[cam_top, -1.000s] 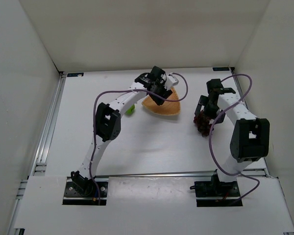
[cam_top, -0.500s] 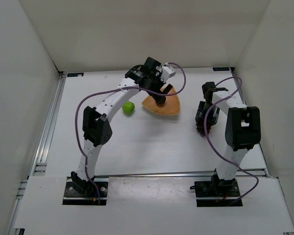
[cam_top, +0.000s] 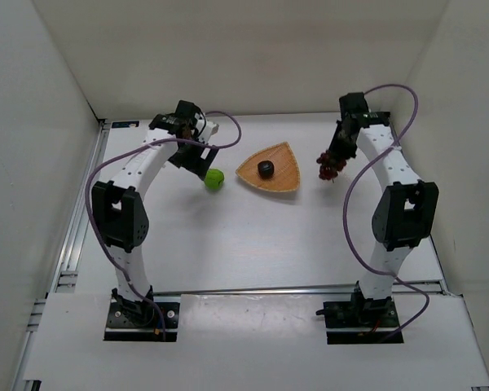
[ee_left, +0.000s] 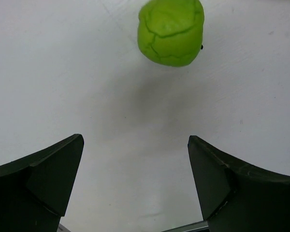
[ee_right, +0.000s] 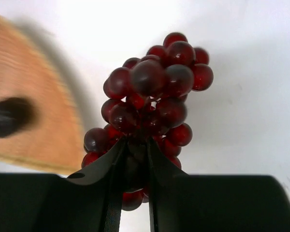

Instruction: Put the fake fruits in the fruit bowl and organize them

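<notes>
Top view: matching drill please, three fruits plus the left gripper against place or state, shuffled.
1. green apple
2. grapes
3. dark round fruit
4. left gripper

A. in the fruit bowl
B. open, empty
C. gripped by the right gripper
D. on the table, left of the bowl

Pairs: 1-D, 2-C, 3-A, 4-B
</notes>
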You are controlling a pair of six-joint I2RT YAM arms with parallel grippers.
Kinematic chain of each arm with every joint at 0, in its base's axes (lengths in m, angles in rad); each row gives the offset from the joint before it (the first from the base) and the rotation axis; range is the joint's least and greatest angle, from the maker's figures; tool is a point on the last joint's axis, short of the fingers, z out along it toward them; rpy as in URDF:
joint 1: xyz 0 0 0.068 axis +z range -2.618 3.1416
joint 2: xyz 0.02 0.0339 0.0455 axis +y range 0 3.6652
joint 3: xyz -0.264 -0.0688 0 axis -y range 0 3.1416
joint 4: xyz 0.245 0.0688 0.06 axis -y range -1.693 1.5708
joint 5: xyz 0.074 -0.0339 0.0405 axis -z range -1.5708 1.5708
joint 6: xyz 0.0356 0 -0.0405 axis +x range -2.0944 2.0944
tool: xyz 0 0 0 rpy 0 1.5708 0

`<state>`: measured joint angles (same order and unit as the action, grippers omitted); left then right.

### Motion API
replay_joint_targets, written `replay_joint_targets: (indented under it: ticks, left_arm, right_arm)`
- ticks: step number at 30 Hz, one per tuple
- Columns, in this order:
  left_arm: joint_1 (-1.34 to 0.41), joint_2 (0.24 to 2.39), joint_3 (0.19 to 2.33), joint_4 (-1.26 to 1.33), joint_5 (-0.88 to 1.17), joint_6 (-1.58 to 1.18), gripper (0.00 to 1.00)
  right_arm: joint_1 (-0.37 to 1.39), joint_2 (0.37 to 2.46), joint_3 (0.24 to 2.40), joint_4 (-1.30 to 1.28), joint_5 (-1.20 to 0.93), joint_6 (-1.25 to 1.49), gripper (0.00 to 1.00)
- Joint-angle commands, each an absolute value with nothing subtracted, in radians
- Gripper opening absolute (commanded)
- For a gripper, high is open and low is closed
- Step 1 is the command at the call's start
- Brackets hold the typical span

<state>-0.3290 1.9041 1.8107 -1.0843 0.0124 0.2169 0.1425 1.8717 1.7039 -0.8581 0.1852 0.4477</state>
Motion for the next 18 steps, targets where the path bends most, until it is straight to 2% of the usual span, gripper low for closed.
replay_joint_targets:
  ticks: [1, 6, 12, 15, 18]
  left_arm:
    - [-0.357, 1.878, 1.795, -1.092, 0.009, 0.19, 1.0]
    - [-0.357, 1.939, 1.85, -1.071, 0.029, 0.181, 1.0]
    - [-0.367, 2.057, 1.956, -1.101, 0.054, 0.161, 1.0]
    - [-0.386, 2.106, 1.985, -1.101, 0.054, 0.161, 1.0]
    - [-0.397, 2.155, 2.005, -1.101, 0.034, 0.161, 1.0]
  right_arm:
    - [0.24, 1.828, 1.862, -0.833, 0.178, 0.442, 0.12]
    - [0.313, 1.948, 2.012, -0.793, 0.071, 0.388, 0.14]
    - [0.333, 2.075, 2.037, -0.804, -0.066, 0.411, 0.16]
    - [0.342, 2.089, 2.013, -0.804, -0.075, 0.42, 0.25]
    - [0.342, 2.1, 1.991, -0.813, -0.127, 0.411, 0.49]
